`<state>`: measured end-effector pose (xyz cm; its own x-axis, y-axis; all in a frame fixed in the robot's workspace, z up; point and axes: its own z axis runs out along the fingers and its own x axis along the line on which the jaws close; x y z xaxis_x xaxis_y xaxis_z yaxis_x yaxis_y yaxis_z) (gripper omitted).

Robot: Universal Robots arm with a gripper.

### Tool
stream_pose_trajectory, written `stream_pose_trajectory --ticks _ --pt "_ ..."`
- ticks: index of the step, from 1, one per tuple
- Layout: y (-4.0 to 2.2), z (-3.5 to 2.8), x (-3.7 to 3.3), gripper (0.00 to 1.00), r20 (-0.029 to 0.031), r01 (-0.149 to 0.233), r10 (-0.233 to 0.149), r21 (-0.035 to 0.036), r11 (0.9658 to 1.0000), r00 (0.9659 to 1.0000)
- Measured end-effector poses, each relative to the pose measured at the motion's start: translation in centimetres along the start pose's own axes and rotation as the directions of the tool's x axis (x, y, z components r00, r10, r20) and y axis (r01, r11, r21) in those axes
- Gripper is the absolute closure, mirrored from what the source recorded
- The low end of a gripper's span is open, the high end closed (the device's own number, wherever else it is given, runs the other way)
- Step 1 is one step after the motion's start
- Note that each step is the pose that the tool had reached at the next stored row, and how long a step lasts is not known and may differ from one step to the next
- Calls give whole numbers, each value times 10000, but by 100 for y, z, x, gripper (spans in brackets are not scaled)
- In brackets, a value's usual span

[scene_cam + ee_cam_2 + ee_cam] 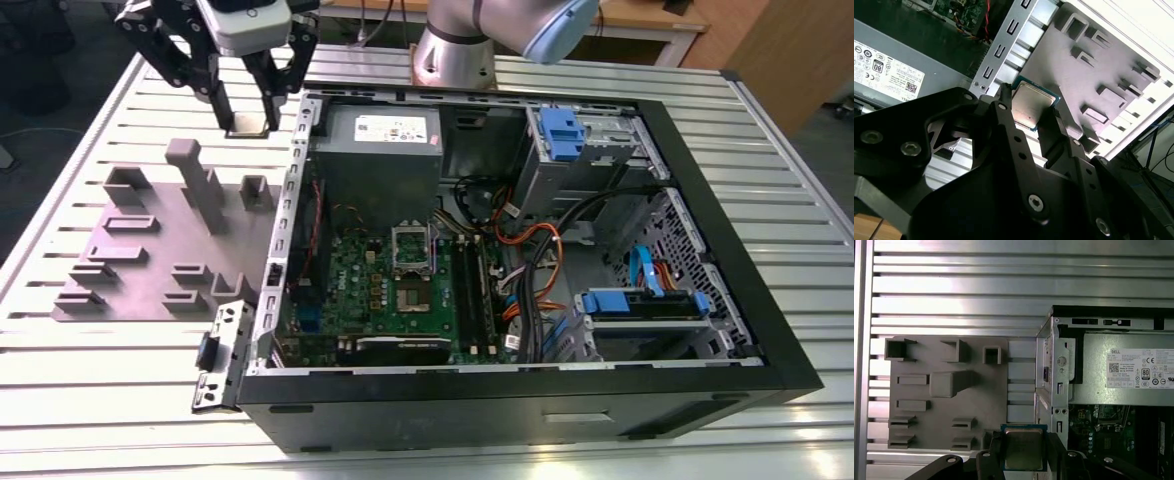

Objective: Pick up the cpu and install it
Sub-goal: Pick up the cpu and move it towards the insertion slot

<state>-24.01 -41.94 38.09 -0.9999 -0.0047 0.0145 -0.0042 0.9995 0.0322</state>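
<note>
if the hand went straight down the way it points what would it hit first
Likely the slatted table between the grey plate and the computer case, with the chip in the hand touching first; depth is unclear.

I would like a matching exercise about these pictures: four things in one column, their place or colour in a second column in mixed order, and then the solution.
1. cpu
2. motherboard
3. grey fixture plate
4. power supply

A. flat on the slatted table, outside the case
B. green, inside the case
C. held by the hand
D. grey box with a white label, inside the case

Pairs: 1-C, 2-B, 3-A, 4-D
</note>
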Motion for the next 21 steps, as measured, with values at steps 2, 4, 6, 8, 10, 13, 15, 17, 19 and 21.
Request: stream_pose_trajectory --ticks 2,4,6,8,10,13,15,17,19,21 --pt "0 0 -14 55 0 0 0 0 10000 10000" --pt "0 0 -29 55 0 0 0 0 10000 10000" --pt "0 -1 -44 55 0 0 0 0 10000 10000" --pt "0 -1 -58 55 0 0 0 0 10000 10000" --pt "-1 -1 -68 55 0 0 0 0 10000 10000" --pt "0 -1 -70 55 0 -1 1 0 10000 10000" --pt "0 -1 -85 55 0 0 0 0 10000 10000" --pt "0 -1 -87 55 0 0 0 0 10000 10000" --pt "-1 -1 -92 55 0 1 -1 0 10000 10000" --pt "0 -2 -100 55 -1 0 0 1 10000 10000"
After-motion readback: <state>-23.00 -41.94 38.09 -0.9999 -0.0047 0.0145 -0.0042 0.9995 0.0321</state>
